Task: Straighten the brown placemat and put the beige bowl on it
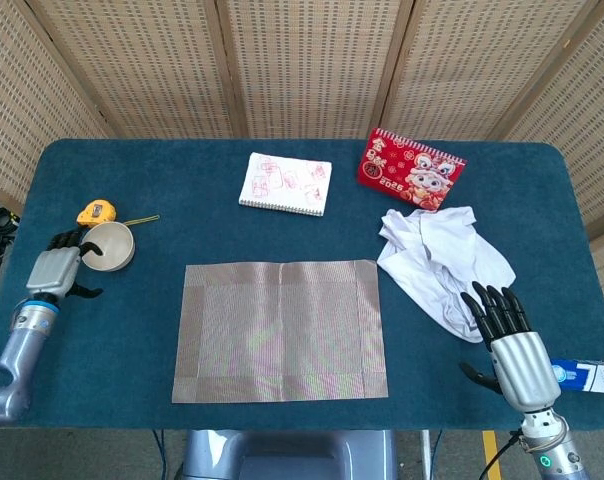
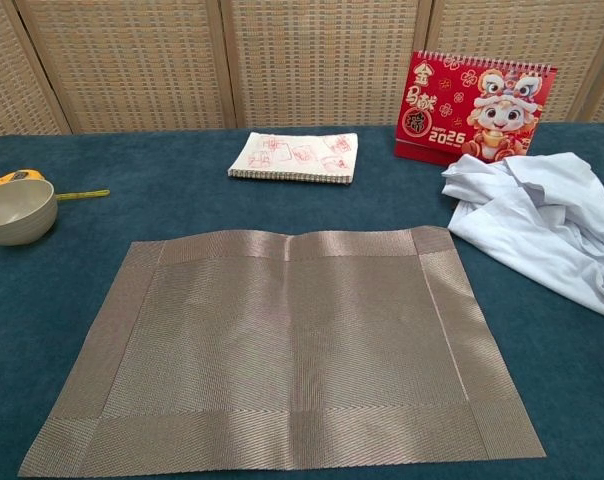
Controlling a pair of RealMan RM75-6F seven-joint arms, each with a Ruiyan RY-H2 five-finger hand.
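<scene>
Left hand point(image 1: 54, 268) at the beige bowl point(image 1: 108, 246), brown placemat point(image 1: 280, 330) flat mid-table.
The bowl stands left of the placemat, apart from it; nothing shows inside it. Left fingers touch its rim; I cannot tell if they grip. Right hand point(image 1: 507, 340) is empty, fingers spread, beside the white cloth point(image 1: 444, 260).

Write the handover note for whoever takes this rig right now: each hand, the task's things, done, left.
Left hand: at the beige bowl, fingers at its left rim; whether it grips yet cannot be told.
Right hand: open, fingers spread, at the near right of the table, beside the white cloth, holding nothing.
Brown placemat: flat and square to the near table edge, a faint crease at its far edge.
Done: placemat looks straightened.
Left: grip the bowl, lift it and set it on the placemat.
</scene>
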